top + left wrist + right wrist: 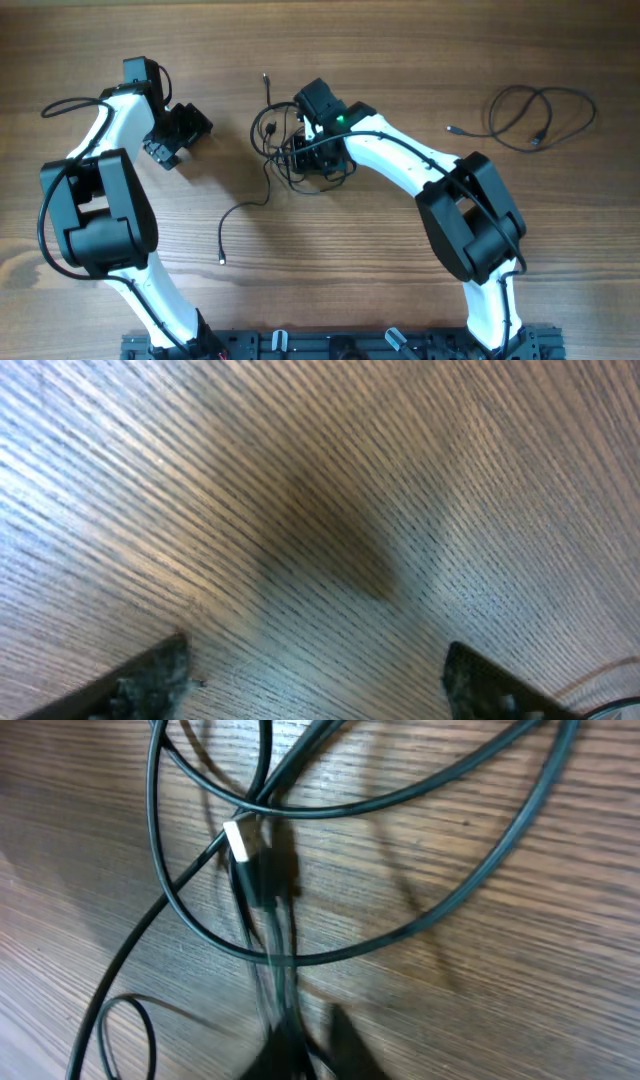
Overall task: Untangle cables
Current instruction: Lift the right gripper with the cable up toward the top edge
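A knot of thin black cables (268, 128) lies at the table's centre. One strand (222, 235) trails from it toward the front and ends in a small plug. My right gripper (318, 157) sits on the knot's right side. In the right wrist view its fingers (310, 1016) are shut on a cable strand (272, 945) that runs up to a silvery-tipped plug (238, 838) amid crossing loops. My left gripper (188, 138) hovers left of the knot. It is open (315, 680), with only bare wood between its fingers.
A separate loose black cable (540, 112) lies coiled at the far right. The wooden table (330, 260) carries the arm bases along its front edge (340, 345). Thicker black wires run along both arms.
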You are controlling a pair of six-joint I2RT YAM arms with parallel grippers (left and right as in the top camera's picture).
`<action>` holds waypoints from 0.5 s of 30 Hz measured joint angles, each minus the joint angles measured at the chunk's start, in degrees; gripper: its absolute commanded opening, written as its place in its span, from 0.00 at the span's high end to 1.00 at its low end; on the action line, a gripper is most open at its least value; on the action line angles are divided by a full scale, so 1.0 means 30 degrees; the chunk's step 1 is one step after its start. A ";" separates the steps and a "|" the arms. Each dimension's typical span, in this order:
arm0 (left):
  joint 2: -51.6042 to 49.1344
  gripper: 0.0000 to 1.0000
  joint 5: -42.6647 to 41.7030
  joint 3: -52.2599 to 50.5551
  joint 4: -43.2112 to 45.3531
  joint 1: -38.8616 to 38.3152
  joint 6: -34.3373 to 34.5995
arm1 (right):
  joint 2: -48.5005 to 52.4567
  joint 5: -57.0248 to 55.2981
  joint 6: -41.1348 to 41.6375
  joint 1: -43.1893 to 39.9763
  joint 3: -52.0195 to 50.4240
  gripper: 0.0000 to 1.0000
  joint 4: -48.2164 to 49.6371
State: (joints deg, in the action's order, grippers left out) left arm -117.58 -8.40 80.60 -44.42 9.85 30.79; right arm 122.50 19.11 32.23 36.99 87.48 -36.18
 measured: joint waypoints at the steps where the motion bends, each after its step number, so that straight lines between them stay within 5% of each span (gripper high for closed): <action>1: 0.0000 0.31 -0.0044 0.0000 -0.0029 0.0000 -0.0233 | 0.0000 0.0182 -0.0051 0.0000 -0.0015 0.96 0.0189; 10: 0.2616 0.23 -0.2958 -0.0131 0.0401 0.0000 -0.3096 | -0.1413 0.5574 -0.1071 -0.1574 0.0437 0.96 0.2499; 15: 0.7562 0.20 -0.7271 -0.0058 0.1814 0.0000 -0.3978 | -0.4299 0.9311 -0.0801 -0.3009 0.0933 0.96 0.5887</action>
State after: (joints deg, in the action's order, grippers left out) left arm -94.89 -30.22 80.42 -38.98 9.85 18.85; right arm 109.60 47.05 29.82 27.97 90.28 -18.52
